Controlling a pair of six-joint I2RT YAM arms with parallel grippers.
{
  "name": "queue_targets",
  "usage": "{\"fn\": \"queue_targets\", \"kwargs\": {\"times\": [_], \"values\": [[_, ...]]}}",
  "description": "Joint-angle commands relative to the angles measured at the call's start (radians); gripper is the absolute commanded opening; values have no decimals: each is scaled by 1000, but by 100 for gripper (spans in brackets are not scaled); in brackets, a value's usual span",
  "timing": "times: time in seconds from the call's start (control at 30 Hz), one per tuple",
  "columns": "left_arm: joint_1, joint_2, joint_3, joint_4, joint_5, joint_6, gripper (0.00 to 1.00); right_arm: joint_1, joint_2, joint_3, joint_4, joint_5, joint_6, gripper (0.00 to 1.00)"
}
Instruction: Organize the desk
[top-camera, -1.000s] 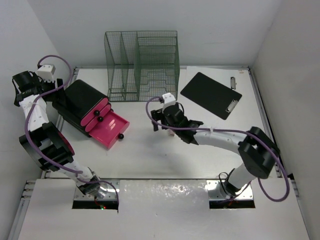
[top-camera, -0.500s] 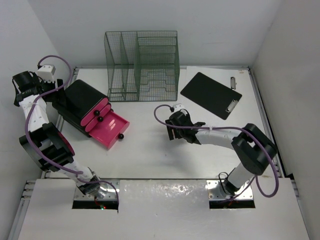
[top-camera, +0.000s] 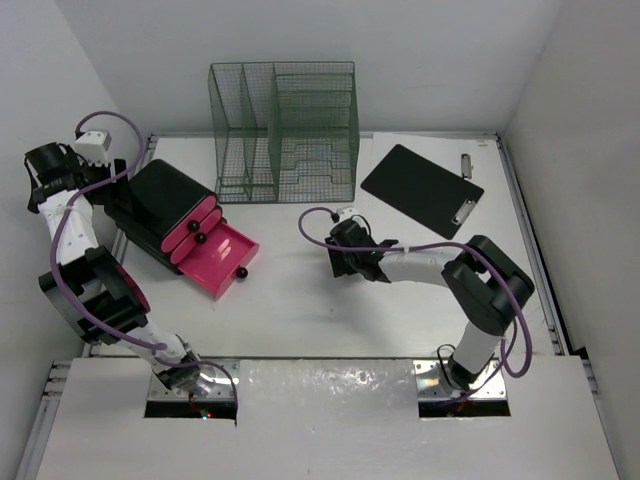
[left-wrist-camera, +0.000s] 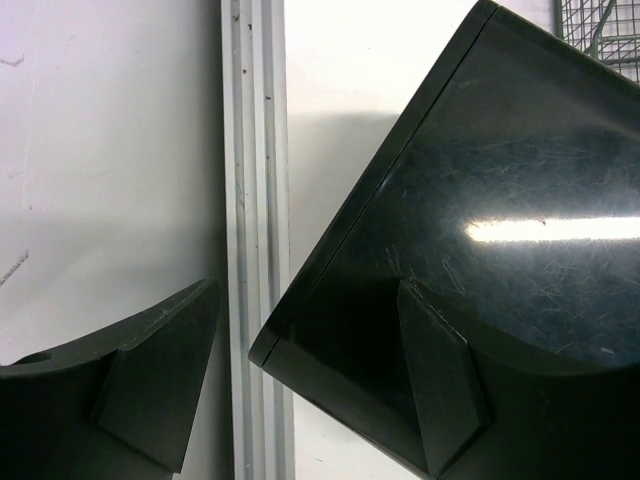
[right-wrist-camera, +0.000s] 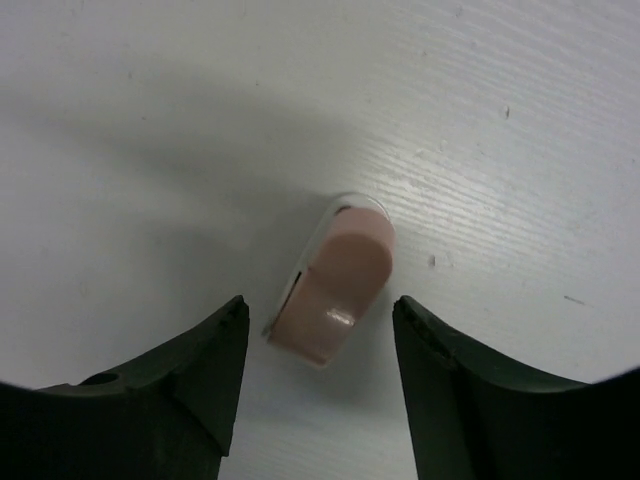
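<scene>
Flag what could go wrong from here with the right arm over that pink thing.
1. The pink item lies askew inside the open right gripper; closing may twist it or squirt it out.
2. It lies low on the desk; the fingertips may scrape the surface.
3. The left gripper sits open over a corner of the black box; any move could shove the box.

On my desk (top-camera: 300, 320) I count one green wire file rack (top-camera: 283, 130), one black clipboard (top-camera: 420, 188) and one black drawer box (top-camera: 165, 200). The box has three pink drawers (top-camera: 215, 255), each with one black knob (top-camera: 240, 272). I also count one small pink piece (right-wrist-camera: 335, 285) and one small grey item (top-camera: 465, 160).
</scene>
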Motion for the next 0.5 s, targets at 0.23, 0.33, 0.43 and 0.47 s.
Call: {"fn": "queue_targets", "kwargs": {"times": [0.23,0.33,0.43,0.47], "values": [[-1,-25,-40,-45,-24,30,70,-5,53,86,39,71,-57,3],[-1,-35,-46,-45,-24,36,70,-2,28,101,92,71,-168,0],[-3,-38,-43,-42,-23,30,70,30,-6,139,207,-11,-324,0],[-3,-38,-43,-39,-20,27,70,63,-9,178,243,-32,-366,0]]}}
